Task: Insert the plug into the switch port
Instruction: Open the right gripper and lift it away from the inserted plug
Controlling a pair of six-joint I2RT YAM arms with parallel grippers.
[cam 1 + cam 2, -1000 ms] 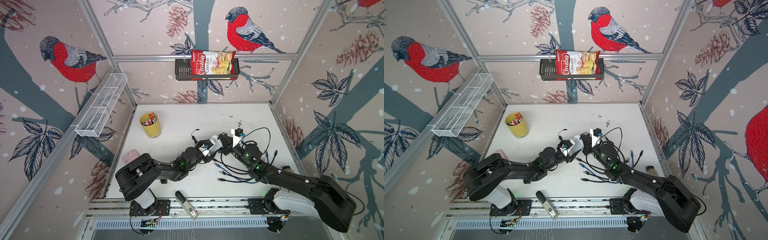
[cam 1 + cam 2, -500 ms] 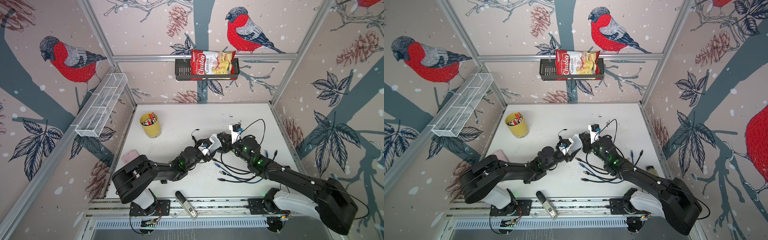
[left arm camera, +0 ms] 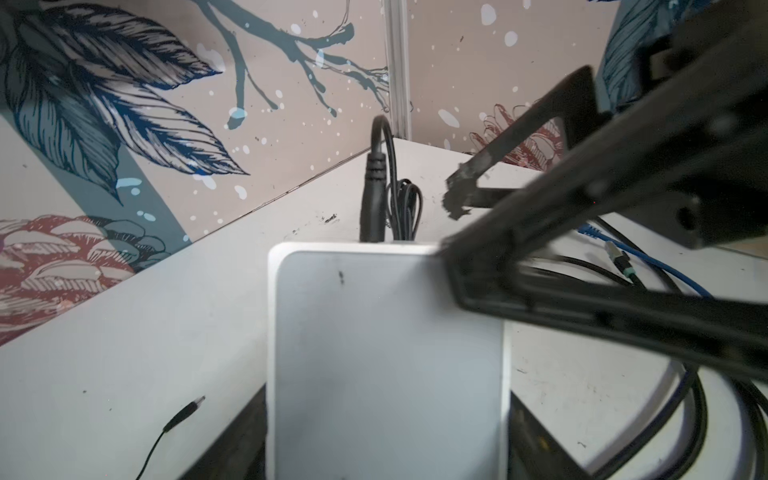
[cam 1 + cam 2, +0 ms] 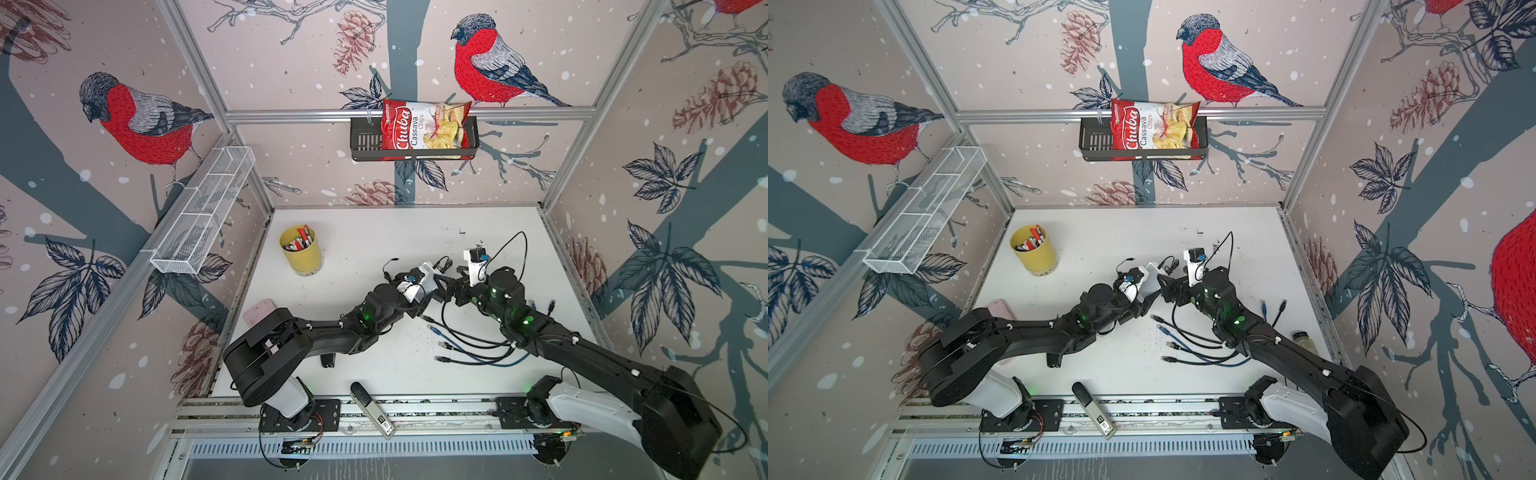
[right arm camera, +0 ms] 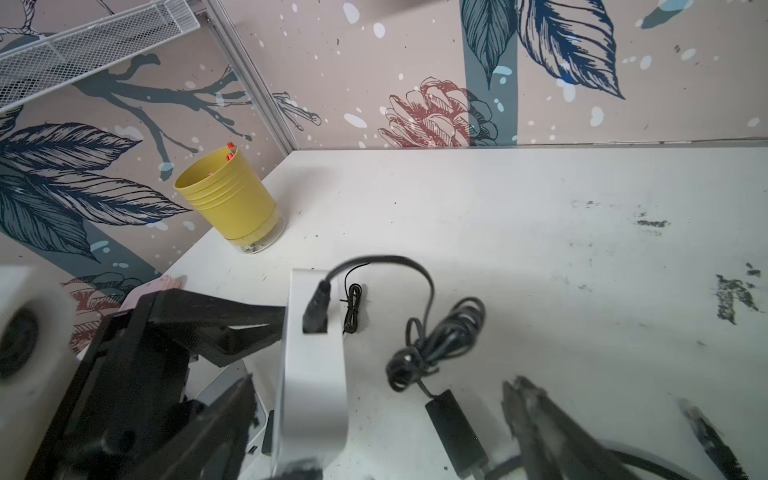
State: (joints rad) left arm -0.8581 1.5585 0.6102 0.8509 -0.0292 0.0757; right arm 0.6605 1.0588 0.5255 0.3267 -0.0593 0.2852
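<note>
2 grippers meet mid-table. Left gripper [image 3: 386, 440] is clamped on the switch [image 3: 386, 332], a white box pinched by its sides. The plug [image 3: 371, 199], black, stands straight out of the switch edge farthest from the left fingertips. It is in a port, but how deep it sits I can't tell. Right gripper [image 5: 376, 386] has its jaws spread wide and grips nothing. The switch edge lies between its fingers, with the plug just ahead of them. The cable coil [image 5: 415, 357] and black adapter [image 5: 455, 428] lie close beside 1 finger. Loose network cables [image 4: 469, 345] lie behind that gripper, under its forearm.

Risks, as I judge them:
- The plug may be only part-seated, and a tug from the coil could work it out.
- The right fingers are near the plug lead. Pulling back at an angle could snag the loop and drag the plug out or twist the switch.
- The switch casing looks smooth, so a side knock from the right gripper could turn it in the left grip.
- If the left gripper lets go with the switch on edge, it would likely tip onto the plug.

Writing: the bag [image 4: 426, 124] in the wall basket [image 4: 363, 143], far beyond both grippers, reads "Chuba Cassava Chips". Its smaller print is unreadable. The grey device [image 4: 372, 409] behind both grippers has a label too small to read.
</note>
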